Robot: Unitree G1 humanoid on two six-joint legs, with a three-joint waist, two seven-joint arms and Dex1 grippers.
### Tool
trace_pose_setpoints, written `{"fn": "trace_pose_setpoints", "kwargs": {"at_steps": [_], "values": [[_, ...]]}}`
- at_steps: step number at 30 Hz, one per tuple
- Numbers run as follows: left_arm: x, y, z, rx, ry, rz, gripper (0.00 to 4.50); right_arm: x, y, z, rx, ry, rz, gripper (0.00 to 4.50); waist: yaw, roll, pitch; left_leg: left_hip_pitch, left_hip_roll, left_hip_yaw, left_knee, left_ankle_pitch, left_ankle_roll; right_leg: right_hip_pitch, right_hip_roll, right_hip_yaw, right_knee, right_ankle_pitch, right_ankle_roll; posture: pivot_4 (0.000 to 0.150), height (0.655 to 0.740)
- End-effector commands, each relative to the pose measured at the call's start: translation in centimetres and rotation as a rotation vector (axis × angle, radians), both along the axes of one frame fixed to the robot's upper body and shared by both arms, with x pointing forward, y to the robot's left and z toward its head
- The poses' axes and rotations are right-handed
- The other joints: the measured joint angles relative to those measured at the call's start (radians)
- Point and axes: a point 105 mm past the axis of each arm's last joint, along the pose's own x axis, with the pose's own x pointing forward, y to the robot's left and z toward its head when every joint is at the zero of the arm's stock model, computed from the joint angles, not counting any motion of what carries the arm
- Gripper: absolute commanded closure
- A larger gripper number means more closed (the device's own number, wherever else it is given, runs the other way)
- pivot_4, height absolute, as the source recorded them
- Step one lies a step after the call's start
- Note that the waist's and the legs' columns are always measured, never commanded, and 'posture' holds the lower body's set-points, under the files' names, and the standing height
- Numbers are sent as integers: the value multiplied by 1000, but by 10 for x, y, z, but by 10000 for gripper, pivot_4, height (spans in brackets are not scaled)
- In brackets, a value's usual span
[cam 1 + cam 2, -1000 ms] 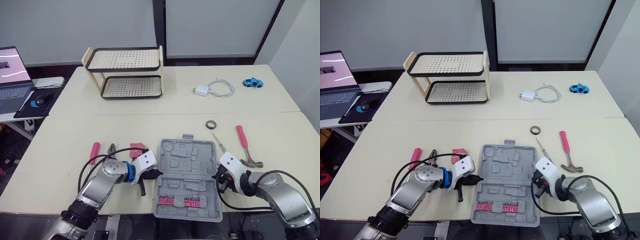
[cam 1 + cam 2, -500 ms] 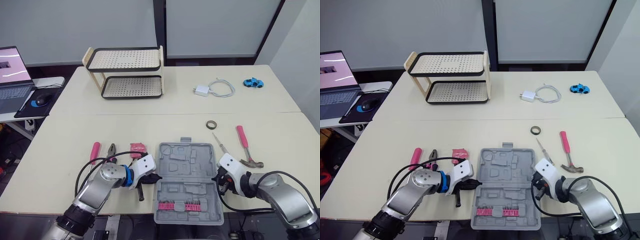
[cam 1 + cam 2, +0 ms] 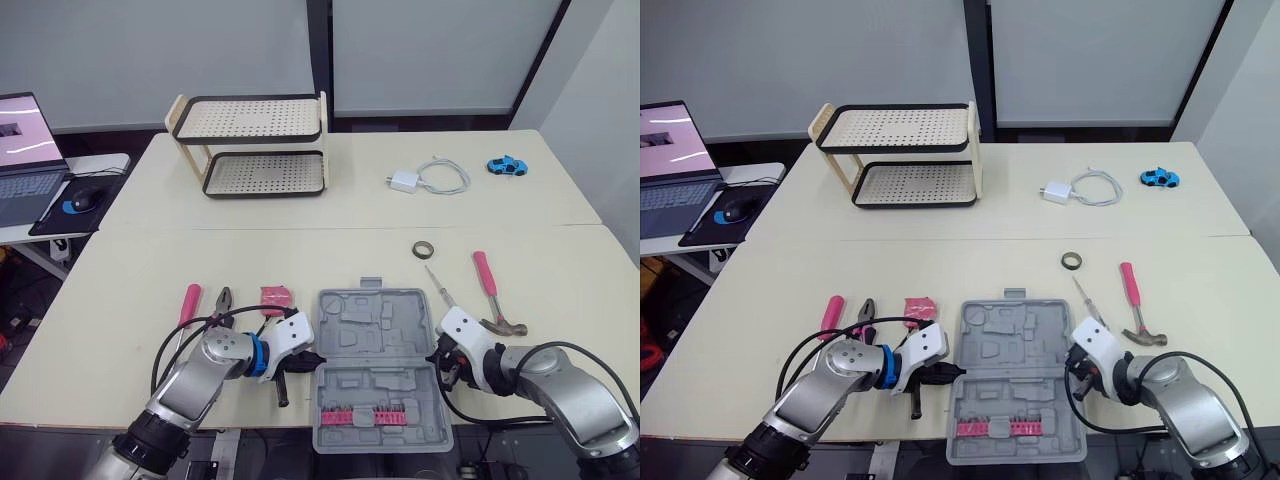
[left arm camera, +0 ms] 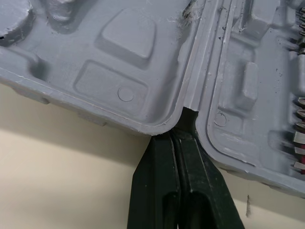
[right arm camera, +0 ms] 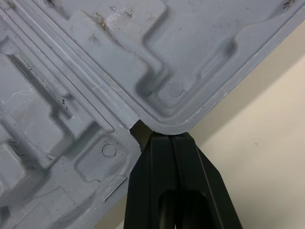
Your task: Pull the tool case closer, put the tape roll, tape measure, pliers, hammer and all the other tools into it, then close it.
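We're looking at the case [image 3: 375, 340] lying open and flat at the near edge of the table [image 3: 560, 250], dead centre between both arms. The far half shows moulded pockets and the near half carries a row of pink bits [image 3: 370, 413].

The left claw [image 3: 310, 357] sits at the case's left side, right at the hinge line. In its wrist view the two black fingers [image 4: 162, 181] are pressed together, with their tips tucked into the notch where the two halves meet. The right claw [image 3: 437, 352] mirrors it on the right side. Its fingers [image 5: 152, 181] are together too, nose against the hinge notch, and nothing is pinched between them that we can see.

The tools lie out on the table. Left of the case are a pink-handled screwdriver [image 3: 189, 303], the pliers [image 3: 222, 300] beside it, and the pink tape measure [image 3: 274, 294] just past the left claw. The dark bar under that claw is part of the gripper itself. Right of the case, a thin metal tool [image 3: 438, 286] lies near the far corner, with the hammer [image 3: 490, 290] beyond it. The tape roll [image 3: 424, 248] sits farther back.

Across the far table we see a two-tier rack [image 3: 250, 145], a charger [image 3: 425, 178] with its cable, and a blue toy car [image 3: 506, 164].
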Motion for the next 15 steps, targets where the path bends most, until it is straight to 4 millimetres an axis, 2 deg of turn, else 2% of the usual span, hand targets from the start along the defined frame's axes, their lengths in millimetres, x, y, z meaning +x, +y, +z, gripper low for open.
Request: {"fn": "trace_pose_setpoints", "kwargs": {"at_steps": [1, 15], "values": [[-12, -16, 4, -44, 14, -76, 44865, -3, 15, 10, 56, -26, 65, 45000, 0, 0, 0, 0, 0, 0, 0, 0, 0, 0, 0, 0, 0, 0, 0, 1500, 7400], [-14, -13, 3, -33, 20, -79, 44865, -11, 18, 6, 60, 2, 82, 45000, 0, 0, 0, 0, 0, 0, 0, 0, 0, 0, 0, 0, 0, 0, 0, 1500, 7400]]}}
